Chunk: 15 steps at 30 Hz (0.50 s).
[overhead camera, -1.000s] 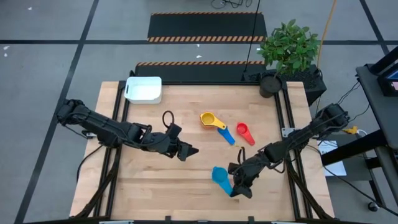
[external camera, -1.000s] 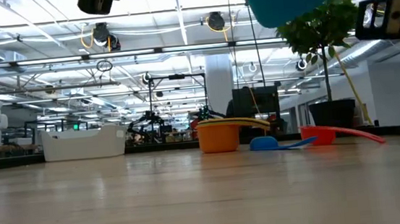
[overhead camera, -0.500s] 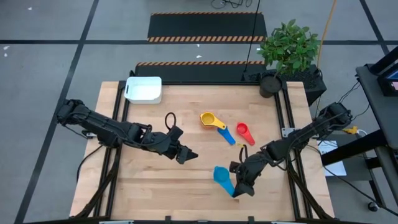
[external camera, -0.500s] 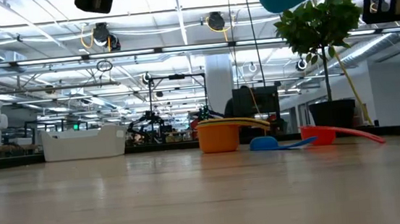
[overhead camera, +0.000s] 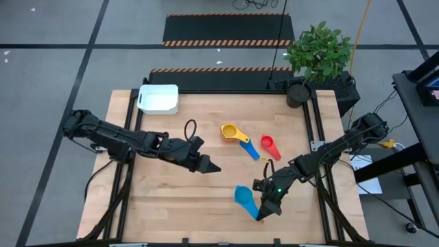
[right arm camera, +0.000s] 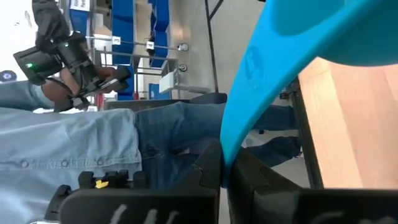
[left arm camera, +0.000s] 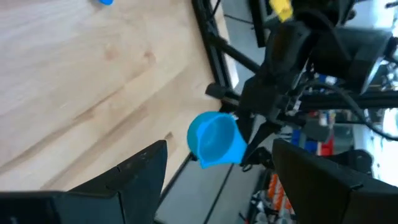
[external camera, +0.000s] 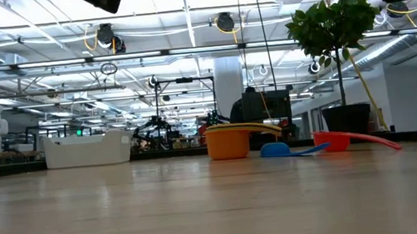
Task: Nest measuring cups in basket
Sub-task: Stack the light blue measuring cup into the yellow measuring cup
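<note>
Wood tabletop, busy workshop behind. From where I sit, right gripper is clamped shut on the flat handle of a light blue cup, lifted clear near the front edge. Left gripper hangs mid-table, fingers spread, nothing in them. Yellow-orange cup, dark blue cup and red cup lie close together; basket sits well apart at the far left corner. I'd guess light, stiff, slick plastic; handle is the grab point.

The left tool is being held open above mid-tabletop; the right tool is being kept clamped, raised near the front edge.
</note>
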Available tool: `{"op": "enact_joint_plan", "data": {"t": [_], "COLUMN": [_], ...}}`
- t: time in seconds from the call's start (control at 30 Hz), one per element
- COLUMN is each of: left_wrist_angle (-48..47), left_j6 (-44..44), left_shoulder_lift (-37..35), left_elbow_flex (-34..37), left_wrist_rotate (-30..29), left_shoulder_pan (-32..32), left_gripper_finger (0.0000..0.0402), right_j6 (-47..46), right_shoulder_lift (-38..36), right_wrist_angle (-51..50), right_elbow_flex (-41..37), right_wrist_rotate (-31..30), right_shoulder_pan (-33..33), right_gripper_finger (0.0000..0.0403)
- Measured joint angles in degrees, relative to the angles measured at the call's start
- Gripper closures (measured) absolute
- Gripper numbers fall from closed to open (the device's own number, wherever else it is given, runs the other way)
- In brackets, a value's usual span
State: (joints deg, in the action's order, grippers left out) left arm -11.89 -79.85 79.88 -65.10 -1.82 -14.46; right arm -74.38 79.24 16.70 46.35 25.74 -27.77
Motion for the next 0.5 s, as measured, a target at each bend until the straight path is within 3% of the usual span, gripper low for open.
{"op": "enact_joint_plan", "data": {"t": [0.1,0.37,0.5], "left_wrist_angle": [1.1,3.4,9.8], "left_j6": [-0.5,1.4,2.7], "left_shoulder_lift": [0.8,4.5,6.8], "left_elbow_flex": [0.0,0.2,0.2], "left_wrist_rotate": [0.2,8.5,12.2], "left_shoulder_pan": [1.7,4.7,4.9], "left_gripper_finger": [0.0108,0.0108,0.0108], "right_j6": [0.4,5.3,7.3], "right_shoulder_lift": [0.0,0.0,0.0], "right_wrist_angle": [-0.2,-0.4,1.0], "right_elbow_flex": [0.0,0.0,0.0], "right_wrist_rotate": [0.1,1.6,3.1], "right_shoulder_pan": [0.1,1.2,2.3], "right_gripper_finger": [0.0403,0.0403,0.0403]}}
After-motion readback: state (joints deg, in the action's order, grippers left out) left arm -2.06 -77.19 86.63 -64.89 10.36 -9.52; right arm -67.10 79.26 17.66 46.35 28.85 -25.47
